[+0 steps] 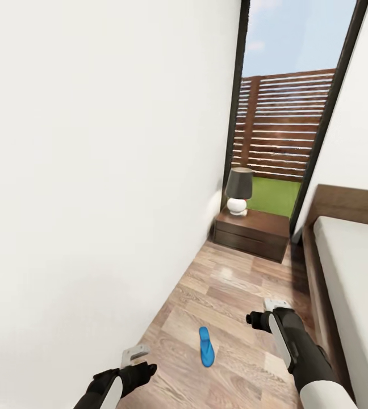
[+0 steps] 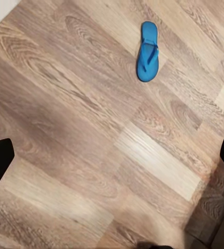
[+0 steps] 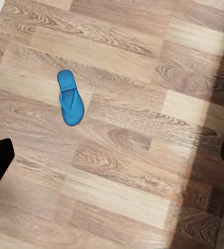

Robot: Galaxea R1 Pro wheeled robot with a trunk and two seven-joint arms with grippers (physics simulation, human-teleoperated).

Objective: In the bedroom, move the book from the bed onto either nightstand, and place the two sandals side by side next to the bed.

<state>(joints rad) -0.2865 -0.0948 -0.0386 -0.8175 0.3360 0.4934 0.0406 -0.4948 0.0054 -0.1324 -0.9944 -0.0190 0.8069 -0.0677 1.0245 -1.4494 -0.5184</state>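
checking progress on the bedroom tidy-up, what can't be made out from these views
- Bed: head view, cut off by the right edge; most of the mattress top is out of frame, so a book there cannot be confirmed.
- One blue sandal lies on the floor; a second cannot be located.
- Both grippers, left and right: fingertips are cut off by the wrist views' edges.
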